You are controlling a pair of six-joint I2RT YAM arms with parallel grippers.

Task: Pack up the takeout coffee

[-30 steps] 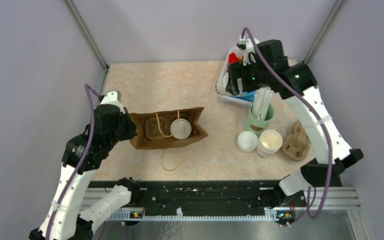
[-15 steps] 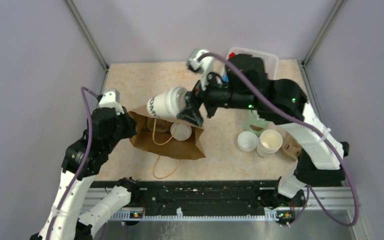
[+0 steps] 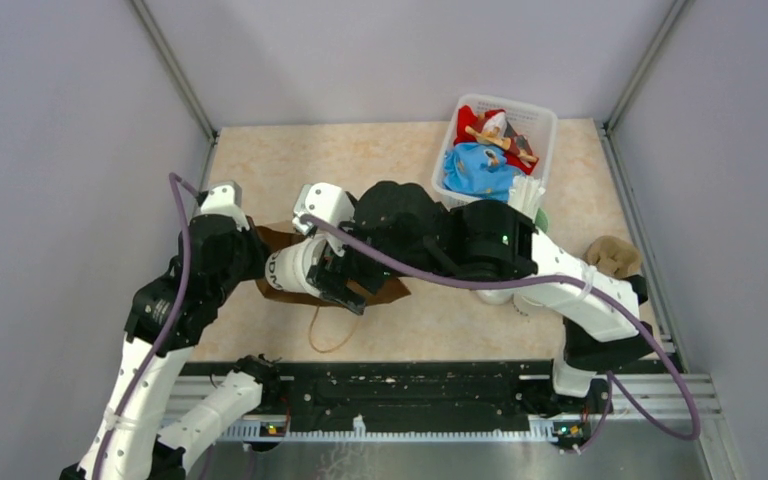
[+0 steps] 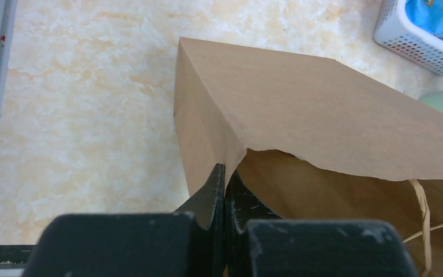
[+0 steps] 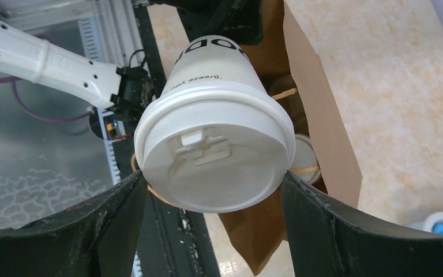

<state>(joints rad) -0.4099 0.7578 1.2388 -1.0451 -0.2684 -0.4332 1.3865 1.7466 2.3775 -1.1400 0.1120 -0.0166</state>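
The takeout coffee (image 5: 213, 150) is a white lidded paper cup with black lettering. My right gripper (image 5: 213, 186) is shut on it just under the lid rim, a finger on either side. In the top view the cup (image 3: 295, 270) hangs tilted, base to the left, over the mouth of the brown paper bag (image 3: 392, 291), which my right gripper (image 3: 338, 280) and arm mostly hide. My left gripper (image 4: 225, 173) is shut on the bag's (image 4: 300, 104) upper left edge. A second white lid (image 5: 307, 158) shows inside the bag (image 5: 317, 115).
A white basket (image 3: 543, 122) of coloured toys stands at the back right. Below it a green cup (image 3: 538, 213) with straws peeks out behind my right arm. A brown cardboard carrier (image 3: 615, 255) lies at the right edge. The black rail (image 3: 410, 395) runs along the near edge.
My right arm has swung from the basket at the back right to the left and down, bringing the cup to the bag's mouth. My left gripper keeps its hold on the bag's edge.
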